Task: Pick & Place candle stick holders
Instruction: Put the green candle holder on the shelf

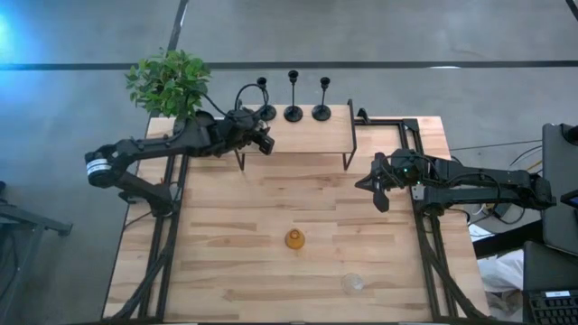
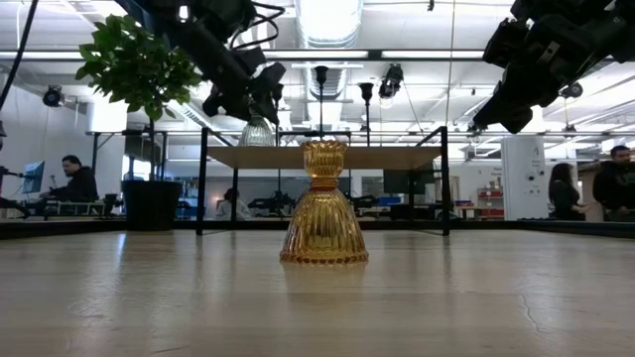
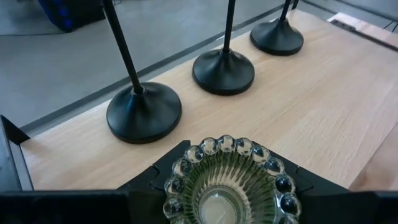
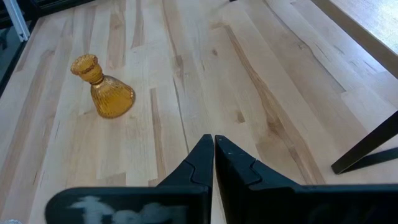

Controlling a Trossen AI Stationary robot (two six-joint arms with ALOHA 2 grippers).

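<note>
Three black candle stick holders (image 1: 293, 112) stand in a row by their round bases on the far edge of a raised wooden shelf (image 1: 307, 140); the left wrist view shows them (image 3: 222, 70) close ahead. My left gripper (image 1: 263, 142) is over the shelf's left end, just near of the leftmost holder (image 3: 143, 113), and is shut on a clear greenish ribbed glass vase (image 3: 227, 183). My right gripper (image 1: 374, 184) waits shut above the table's right side, touching nothing. My left gripper pinches the glass vase between its two fingers (image 3: 163, 173), one on each side of the ribbed body just below the beaded rim (image 3: 225, 145). The fingers slant down toward the table's right side. The vase (image 2: 257, 132) hangs under the gripper at shelf-top height; whether it touches the shelf I cannot tell.
An amber glass vase (image 1: 294, 239) stands on the table's middle, and a clear glass one (image 1: 352, 283) nearer the front edge. A potted plant (image 1: 169, 81) is at the far left corner. The shelf's black legs (image 1: 347, 161) stand on the table.
</note>
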